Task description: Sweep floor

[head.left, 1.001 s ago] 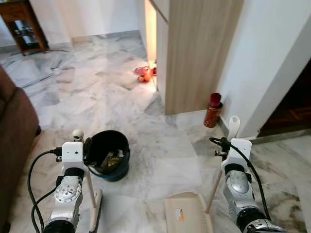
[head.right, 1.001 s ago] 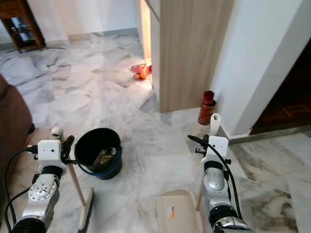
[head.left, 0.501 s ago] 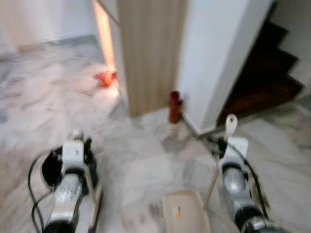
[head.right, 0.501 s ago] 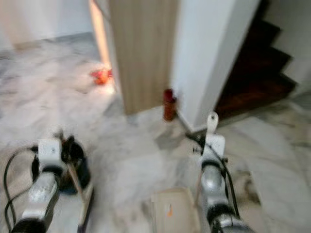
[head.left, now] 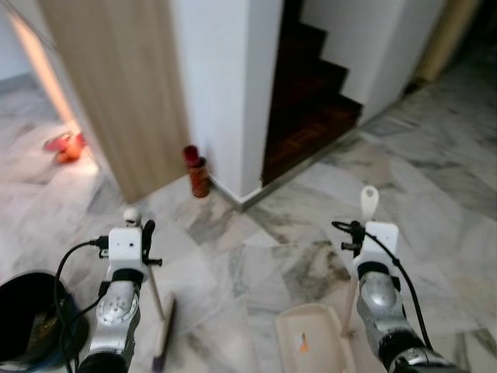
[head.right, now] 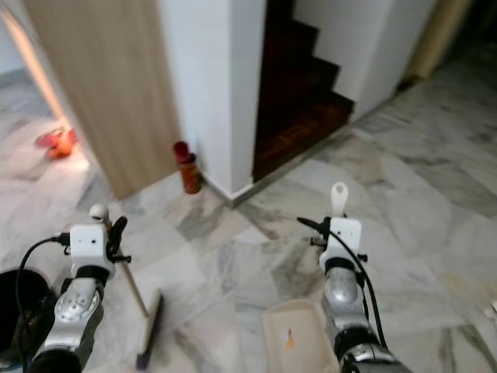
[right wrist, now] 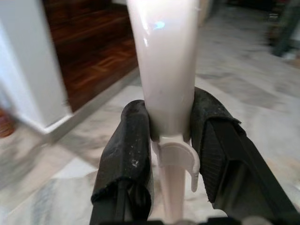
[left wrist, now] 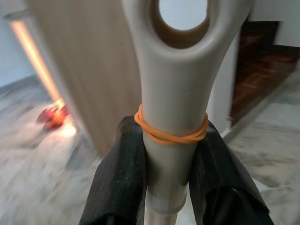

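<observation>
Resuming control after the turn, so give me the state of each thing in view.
Left hand: shut on broom handle.
Right hand: shut on dustpan handle.
Broom: head on floor, handle tilted.
Dustpan: flat on floor.
Black bucket: upright, open.
Red can: upright by wall.

Soft, slightly blurred daylight; warm glow from the doorway (head.left: 46, 85), stairwell (head.left: 307, 85) dark.
</observation>
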